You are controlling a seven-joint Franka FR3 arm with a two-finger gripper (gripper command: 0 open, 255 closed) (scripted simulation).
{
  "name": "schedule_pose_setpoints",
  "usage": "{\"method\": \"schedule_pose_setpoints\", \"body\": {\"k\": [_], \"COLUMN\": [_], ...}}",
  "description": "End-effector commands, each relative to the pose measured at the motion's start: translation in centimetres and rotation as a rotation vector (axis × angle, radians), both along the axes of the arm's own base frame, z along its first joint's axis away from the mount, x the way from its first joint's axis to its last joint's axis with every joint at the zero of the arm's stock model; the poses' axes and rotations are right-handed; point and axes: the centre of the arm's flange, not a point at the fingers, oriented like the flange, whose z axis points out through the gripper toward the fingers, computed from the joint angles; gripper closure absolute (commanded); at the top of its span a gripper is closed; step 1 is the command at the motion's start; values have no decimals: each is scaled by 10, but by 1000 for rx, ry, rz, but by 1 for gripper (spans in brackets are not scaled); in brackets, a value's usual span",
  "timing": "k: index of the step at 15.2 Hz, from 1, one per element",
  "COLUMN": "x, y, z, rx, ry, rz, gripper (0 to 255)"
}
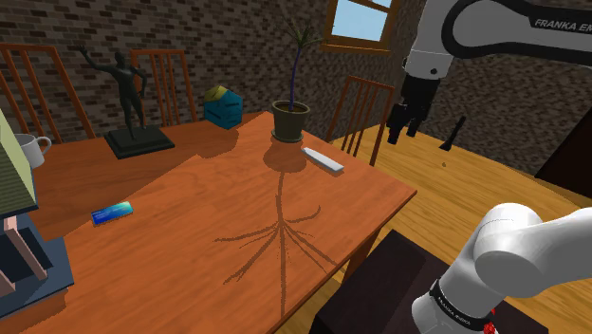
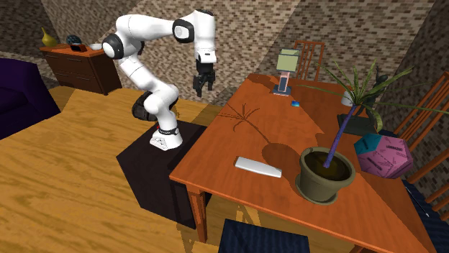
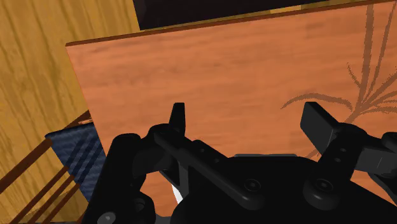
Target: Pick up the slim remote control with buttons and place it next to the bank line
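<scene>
Left of the table: a small flat blue packet point(image 1: 112, 213) is laid on the reddish table point(image 1: 190, 275), toward the shoulder view's left. It is judged, not known for certain, to be the bank line.
Far end of the table in the shoulder view: a plant pot point(image 1: 290, 119) is stood upright, and its shadow is thrown across the wood.
Task's thing: the remote point(image 1: 323, 159), a slim pale bar, is laid flat just beside the plant pot. It is seen on the pot's right in the shoulder view, near the table's edge and well apart from the blue packet.
Long axis: in the shoulder view the remote's length is laid from upper left to lower right, roughly along the nearby table edge. In the second exterior view it is seen nearly crosswise, dipping slightly to the right.
Heading: no buttons can be made out, so which end is the front cannot be told.
End effector: the gripper point(image 1: 403, 128) is hung in the air above the table, to the right of the remote in the shoulder view, and is pointed downward.
Grip: in the wrist view the fingers point(image 3: 180, 118) are seen spread wide apart, with nothing held between them.
Direction to the thing: from the gripper the remote is found lower and to the shoulder view's left. Only this one arm is present.
Coming move: a descent over the bar's middle is judged necessary, with the fingers turned across the long axis so that the narrow width is clasped.
</scene>
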Motion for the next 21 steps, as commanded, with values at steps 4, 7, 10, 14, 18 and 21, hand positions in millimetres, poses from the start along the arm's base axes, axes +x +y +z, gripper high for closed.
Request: {"method": "schedule_pose_setpoints", "body": {"k": [4, 7, 10, 14, 18, 21], "x": [29, 59, 88, 128, 169, 199], "y": [-15, -30, -45, -63, -81, -94], "z": [-22, -43, -65, -93, -122, -143], "rx": [4, 8, 12, 18, 23, 28], "ry": [-3, -6, -9, -13, -17, -20], "rz": [12, 23, 35, 50, 66, 77], "gripper": [0, 0, 0, 0, 0, 0]}}
